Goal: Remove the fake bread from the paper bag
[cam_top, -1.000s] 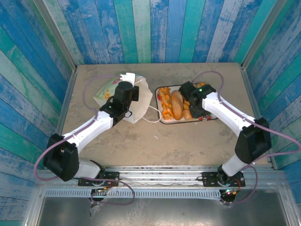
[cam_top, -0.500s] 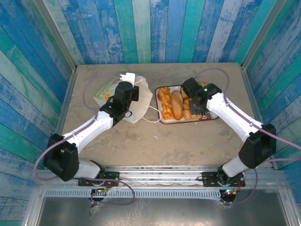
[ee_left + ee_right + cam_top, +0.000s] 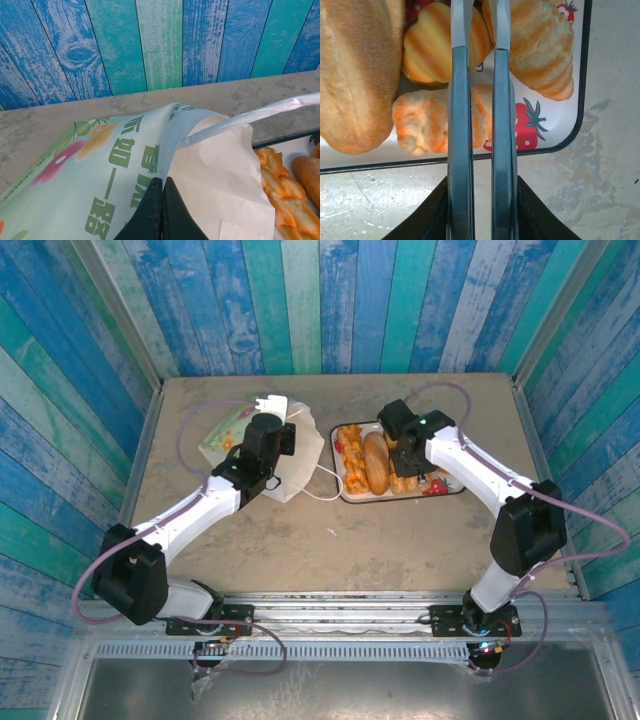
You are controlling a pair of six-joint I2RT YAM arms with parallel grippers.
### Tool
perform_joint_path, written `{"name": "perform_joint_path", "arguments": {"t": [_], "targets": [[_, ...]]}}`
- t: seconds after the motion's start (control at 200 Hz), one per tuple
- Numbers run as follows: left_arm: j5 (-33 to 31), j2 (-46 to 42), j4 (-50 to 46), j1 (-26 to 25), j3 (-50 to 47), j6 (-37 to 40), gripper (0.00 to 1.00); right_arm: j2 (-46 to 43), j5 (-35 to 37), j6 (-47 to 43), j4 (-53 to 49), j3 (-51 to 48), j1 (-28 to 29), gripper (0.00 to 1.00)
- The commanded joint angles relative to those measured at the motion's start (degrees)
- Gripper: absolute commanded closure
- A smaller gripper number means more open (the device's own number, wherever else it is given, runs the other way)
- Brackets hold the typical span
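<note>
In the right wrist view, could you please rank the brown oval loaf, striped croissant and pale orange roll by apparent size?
Brown oval loaf, though cropped.
Striped golden croissant and pale orange roll look alike; right gripper's fingers partly hide the roll.

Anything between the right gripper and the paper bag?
Partly. The right gripper hangs over the strawberry-print tray, jaws slightly apart. The oval brown loaf and orange pastries lie between it and the paper bag, so a low path would likely hit them. The left gripper pinches the bag's edge.
</note>
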Motion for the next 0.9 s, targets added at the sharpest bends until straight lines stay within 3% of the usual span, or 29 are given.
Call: {"name": "perform_joint_path", "arguments": {"t": [0.0,0.315,0.751,0.896], "targets": [[-0.9,-3.5,1.4,0.0,-0.4,0.3,1.0,-0.5,0.0,0.3,0.1,-1.5,-1.3,0.7],[-0.7,-3.4,1.3,-0.1,-0.3,0.2,1.0,-2.0,-1.9,0.7,1.1,-3.8,-2.3,0.7],[0.0,-3.4,1.2,-0.1,0.6,0.5,1.0,-10.5,-5.0,1.6,3.3,-2.7,-2.4,0.7],[0.2,-3.7,1.2,-0.1,0.7,0.5,1.0,-15.1,-4.5,3.5,2.3,-5.6,-5.5,0.7]]}}
